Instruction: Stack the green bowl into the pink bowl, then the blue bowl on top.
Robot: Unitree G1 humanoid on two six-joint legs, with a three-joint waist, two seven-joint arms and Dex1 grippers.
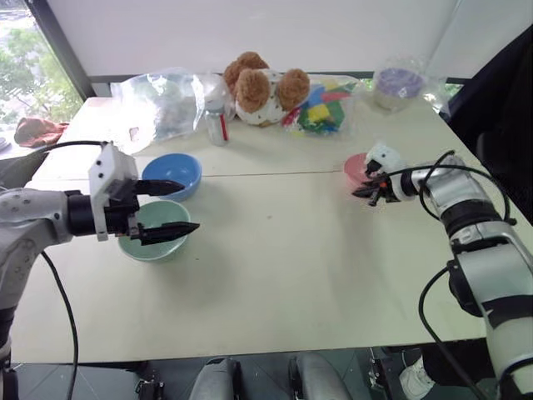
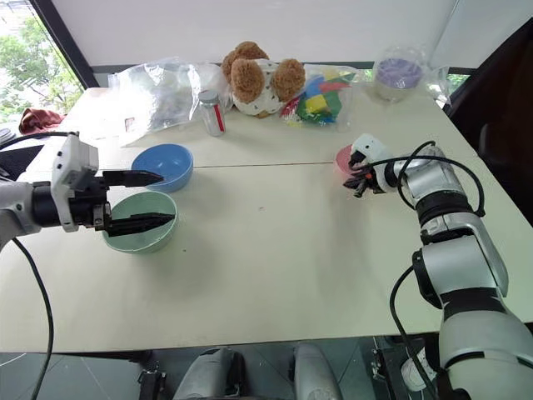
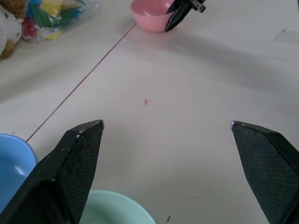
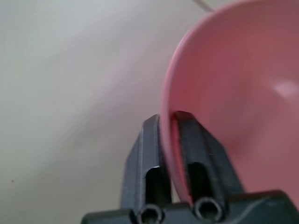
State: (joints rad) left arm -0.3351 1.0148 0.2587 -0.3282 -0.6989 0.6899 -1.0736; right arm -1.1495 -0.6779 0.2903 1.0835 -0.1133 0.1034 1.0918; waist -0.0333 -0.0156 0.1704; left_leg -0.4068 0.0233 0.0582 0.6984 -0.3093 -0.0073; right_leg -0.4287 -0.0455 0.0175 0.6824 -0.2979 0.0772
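- Soft, even daylight enters from a window at the far left corner.
- The pale cream matte tabletop (image 1: 275, 250) carries only faint, diffuse shadows.
- In the right wrist view, the round salmon-pink plastic bowl (image 4: 243, 93) looks blurred at close range.

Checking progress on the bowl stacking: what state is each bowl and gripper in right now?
Green bowl: upright on the table, empty, unstacked.
Blue bowl: upright, empty, beside the green bowl.
Pink bowl: empty, rim pinched by the right gripper.
Left gripper: open, over the green bowl, holding nothing.
Right gripper: shut on the pink bowl's rim.
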